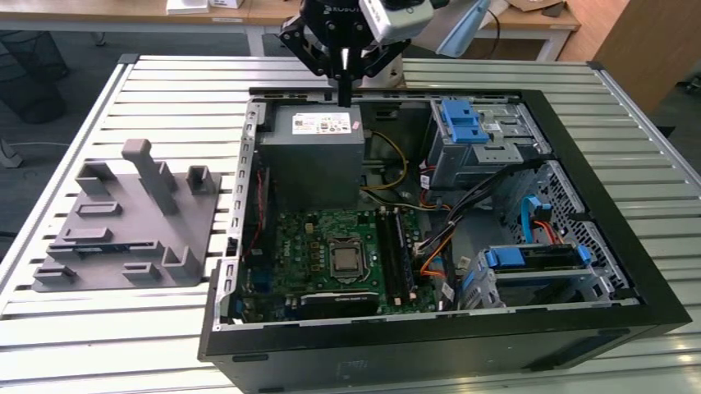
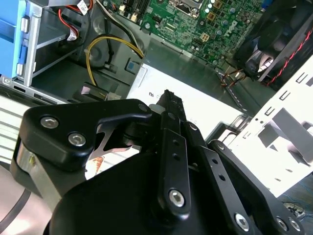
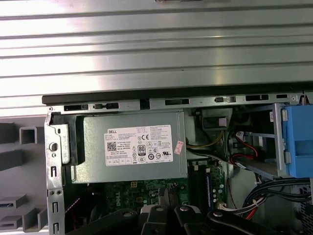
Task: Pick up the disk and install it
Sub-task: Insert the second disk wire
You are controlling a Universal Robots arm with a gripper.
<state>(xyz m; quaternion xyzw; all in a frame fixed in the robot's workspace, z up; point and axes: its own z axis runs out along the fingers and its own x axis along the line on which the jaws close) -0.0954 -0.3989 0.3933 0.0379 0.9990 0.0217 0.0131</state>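
The gripper hangs over the grey metal box at the far edge of the open computer case. Its fingers are drawn together with nothing between them, as both wrist views also suggest. The disk, in its blue carrier, sits in a bay at the case's near corner on the exterior view's right, well apart from the gripper. The likely trouble lies around that bay. Loose cables run just beside the disk and could snag a finger or be dragged along, and the bay's metal walls leave little room for a skewed approach. A grip on the blue plastic alone might slip or flex. The case rests on a slatted metal table, with a grey moulded fixture near the edge on the exterior view's left. Beyond are wooden desks, a dark floor and a black mesh bin.
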